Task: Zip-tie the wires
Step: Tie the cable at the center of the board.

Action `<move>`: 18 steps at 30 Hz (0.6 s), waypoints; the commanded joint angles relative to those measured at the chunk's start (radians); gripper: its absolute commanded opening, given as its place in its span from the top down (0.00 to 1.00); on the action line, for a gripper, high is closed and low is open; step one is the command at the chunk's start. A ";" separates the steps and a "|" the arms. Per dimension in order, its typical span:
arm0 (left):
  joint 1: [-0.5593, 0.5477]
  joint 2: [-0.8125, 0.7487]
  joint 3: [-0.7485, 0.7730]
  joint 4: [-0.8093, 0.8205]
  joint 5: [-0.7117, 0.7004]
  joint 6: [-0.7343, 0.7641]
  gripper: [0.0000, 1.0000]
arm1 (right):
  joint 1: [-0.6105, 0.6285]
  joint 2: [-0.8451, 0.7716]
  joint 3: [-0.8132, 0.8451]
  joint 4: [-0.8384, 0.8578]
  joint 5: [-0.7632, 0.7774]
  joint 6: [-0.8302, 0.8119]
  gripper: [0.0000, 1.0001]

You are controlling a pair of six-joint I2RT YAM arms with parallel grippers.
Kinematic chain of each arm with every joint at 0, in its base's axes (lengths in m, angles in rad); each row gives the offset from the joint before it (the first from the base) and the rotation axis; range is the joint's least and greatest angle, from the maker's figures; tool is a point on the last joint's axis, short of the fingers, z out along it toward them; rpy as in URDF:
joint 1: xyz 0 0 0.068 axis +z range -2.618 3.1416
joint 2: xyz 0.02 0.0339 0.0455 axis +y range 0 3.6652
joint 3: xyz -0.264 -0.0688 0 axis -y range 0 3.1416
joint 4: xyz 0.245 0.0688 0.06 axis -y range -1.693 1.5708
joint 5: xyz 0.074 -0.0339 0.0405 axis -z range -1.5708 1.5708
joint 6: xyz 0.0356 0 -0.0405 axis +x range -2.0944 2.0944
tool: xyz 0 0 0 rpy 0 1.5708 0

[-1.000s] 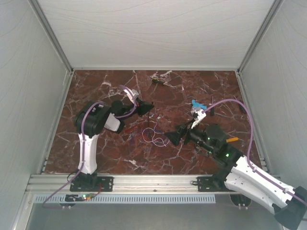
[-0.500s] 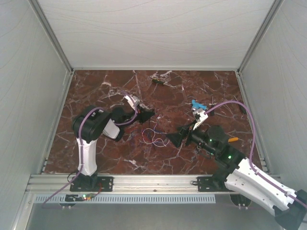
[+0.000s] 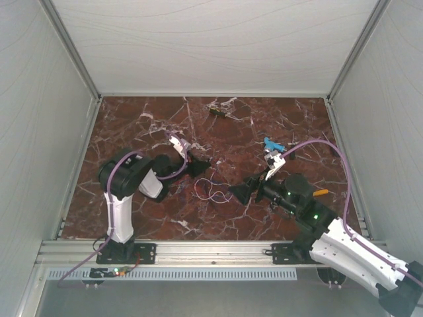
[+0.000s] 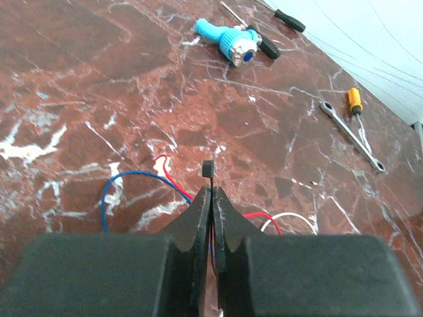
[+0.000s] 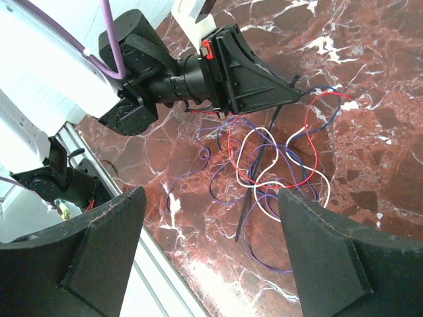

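The wires (image 3: 210,188) lie in a loose tangle of purple, white, red and blue loops on the marble table (image 3: 132,132), between the two arms. My left gripper (image 3: 210,160) hovers at their far edge, shut on a black zip tie. In the left wrist view its small square head (image 4: 207,169) sticks out past the closed tips (image 4: 210,193). In the right wrist view the zip tie (image 5: 251,188) trails down across the wires (image 5: 277,158) from the left gripper (image 5: 254,76). My right gripper (image 3: 234,193) stands open just right of the tangle, nothing between its fingers (image 5: 211,195).
A blue-handled tool (image 3: 271,144) lies behind the right arm. A small screwdriver (image 3: 218,112) sits near the back wall. An orange-handled screwdriver (image 4: 355,99), a wrench (image 4: 350,135) and a black-handled screwdriver (image 4: 289,20) lie at the right. Enclosure walls ring the table.
My left gripper has come down and forward toward the wires, still shut on the zip tie. The right gripper has barely moved and stays open.
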 commanded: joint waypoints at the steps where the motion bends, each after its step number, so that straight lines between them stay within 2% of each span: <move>1: -0.019 -0.035 -0.032 0.305 -0.023 -0.042 1.00 | -0.005 -0.004 -0.030 0.004 -0.029 0.014 0.22; 9: -0.027 -0.006 -0.062 0.305 0.019 -0.058 1.00 | -0.004 0.067 -0.064 0.013 -0.126 0.012 0.26; 18: -0.034 -0.007 -0.094 0.305 0.045 -0.063 1.00 | 0.031 0.183 -0.123 0.108 -0.249 0.001 0.44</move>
